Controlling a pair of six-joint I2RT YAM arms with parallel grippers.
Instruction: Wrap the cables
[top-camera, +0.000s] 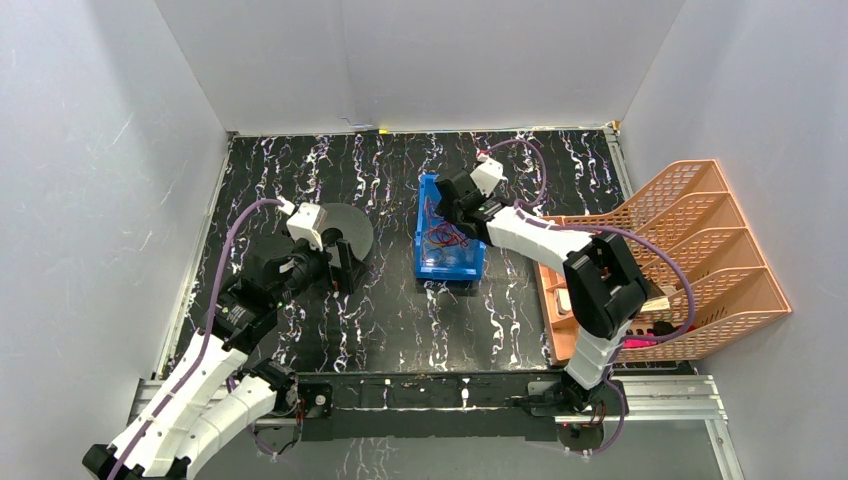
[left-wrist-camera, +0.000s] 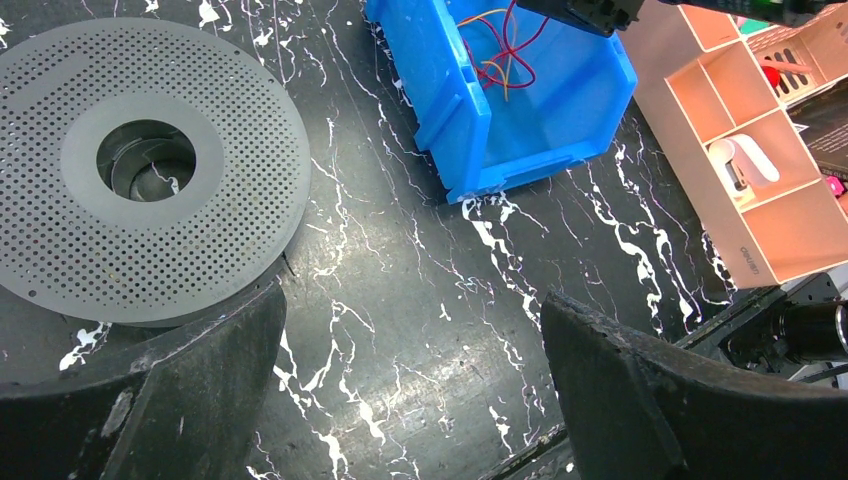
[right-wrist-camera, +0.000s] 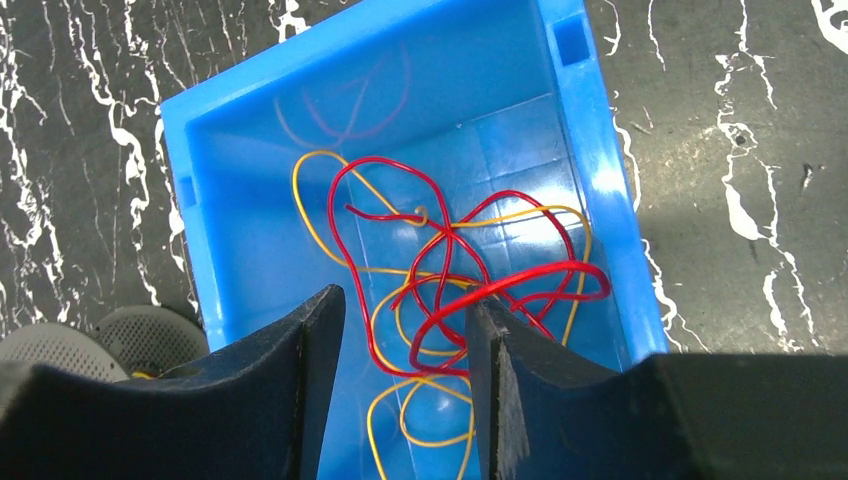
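The cables are a tangle of one bright red wire (right-wrist-camera: 520, 285) and one yellow wire (right-wrist-camera: 310, 165), lying inside a blue bin (right-wrist-camera: 600, 180). Faint pale loops (right-wrist-camera: 340, 125) show on the bin's far wall. My right gripper (right-wrist-camera: 405, 300) is open and hangs over the bin, with its jaws either side of the tangle. A red loop lies against the tip of its right finger (right-wrist-camera: 490, 330). From above, the right gripper (top-camera: 447, 205) is over the bin (top-camera: 428, 262). My left gripper (left-wrist-camera: 410, 310) is open and empty over bare table, next to a grey perforated disc (left-wrist-camera: 200, 200).
An orange file rack (top-camera: 700, 250) and a peach compartment tray (left-wrist-camera: 740, 200) holding small items stand at the right. The grey disc (top-camera: 352, 228) lies left of the bin. White walls enclose the black marbled table (top-camera: 400, 320).
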